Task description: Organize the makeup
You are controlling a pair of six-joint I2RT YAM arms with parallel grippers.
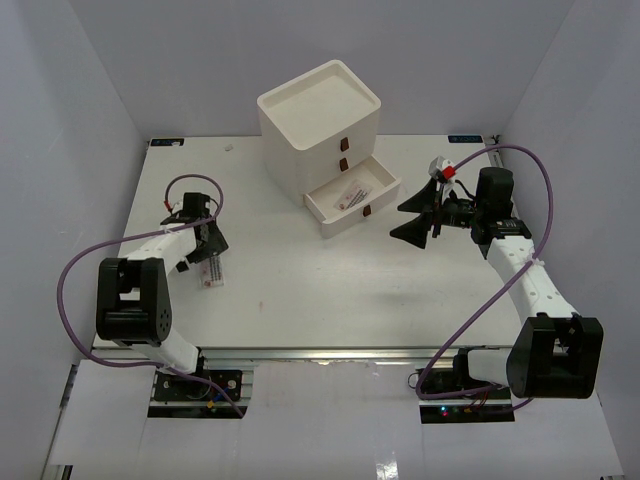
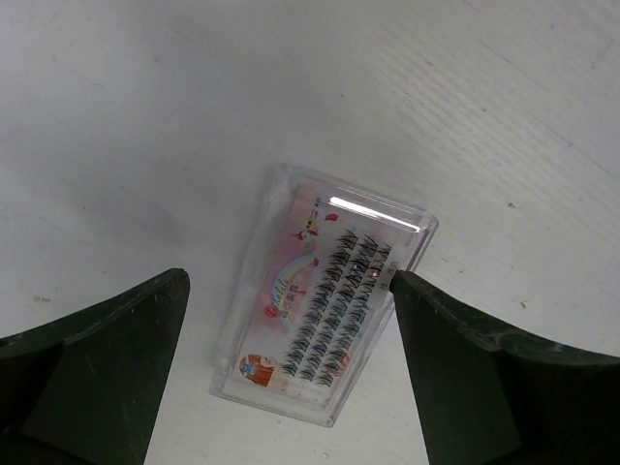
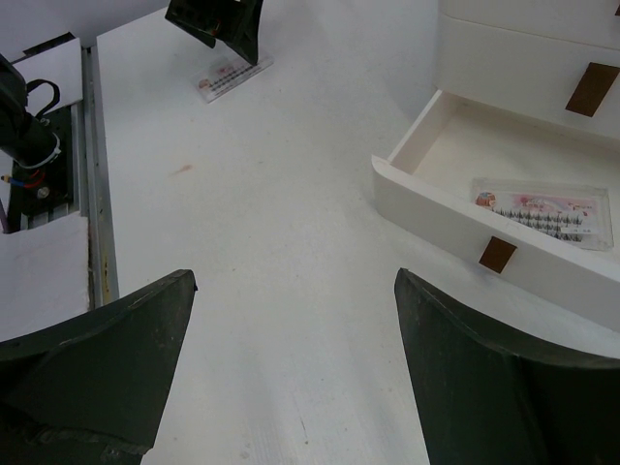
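In the top view, a white box (image 1: pixel 320 110) with 3 drawers and dark red handles stands at upper centre of the table (image 1: pixel 320 300). Its bottom drawer (image 1: pixel 328 217) is pulled out and holds the drawer packet (image 1: pixel 353 193), whose print is too small to read here. At the left, the left gripper (image 1: pixel 207 255) hangs over the loose packet (image 1: pixel 211 272), which lies flat on the table; from this view I cannot tell how wide its jaws stand. To the right of the drawer, the right gripper (image 1: pixel 412 220) is spread wide and holds nothing. In the left wrist view, the loose packet (image 2: pixel 325 325) fills the centre. It is a clear case with rows of black lashes on a pink card with a rainbow and a small red-and-white figure; the lettering is too blurred to read. The left gripper (image 2: pixel 288 281) is spread wide around it with its dark fingers (image 2: pixel 107 358) at lower left and lower right. The right-hand tip sits just beside the case edge, and contact cannot be judged. In the right wrist view, the right gripper (image 3: pixel 295 281) gapes over bare table. The drawer (image 3: pixel 426 208) at the right holds the drawer packet (image 3: pixel 542 211), again lashes on pink print. At upper left is the left gripper (image 3: pixel 218 24) over the loose packet (image 3: pixel 231 76).
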